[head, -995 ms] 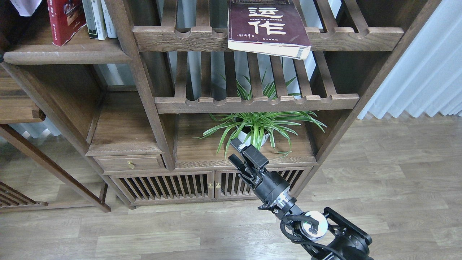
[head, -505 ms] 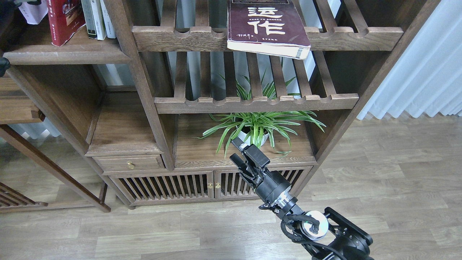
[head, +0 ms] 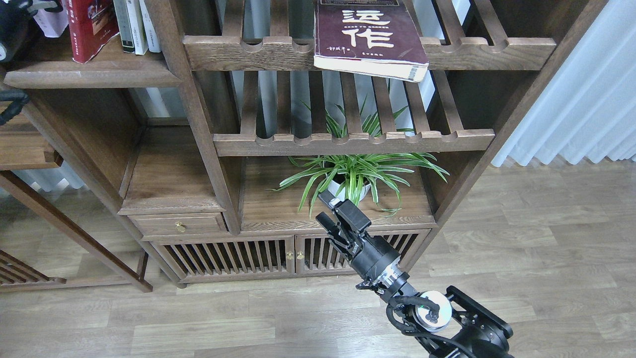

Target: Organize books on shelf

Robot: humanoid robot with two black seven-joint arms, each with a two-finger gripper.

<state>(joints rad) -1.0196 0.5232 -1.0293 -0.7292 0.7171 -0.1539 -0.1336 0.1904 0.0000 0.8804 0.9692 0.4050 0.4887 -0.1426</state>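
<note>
A red book (head: pixel 89 27) leans on the solid dark shelf (head: pixel 94 74) at the top left. A pale lavender-white book (head: pixel 52 22) stands just left of it, right beside my left gripper (head: pixel 17 22). That gripper is a dark mass cut by the frame corner, so its fingers and any hold on the book cannot be told. A thick maroon book (head: pixel 367 37) with white characters lies flat on the upper slatted rack, its corner overhanging the front rail. My right gripper (head: pixel 324 208) hangs low in front of the cabinet, open and holding nothing.
Thin white and grey books (head: pixel 134 25) stand right of the red one. A potted spider plant (head: pixel 355 174) sits just behind my right gripper. Below are slatted cabinet doors (head: pixel 298 256) and a small drawer (head: pixel 179 224). A pale curtain (head: pixel 586 99) hangs at right over a wood floor.
My left gripper has come into view at the top left, and the pale book has shifted right, closer to the red book. The right arm has barely moved.
</note>
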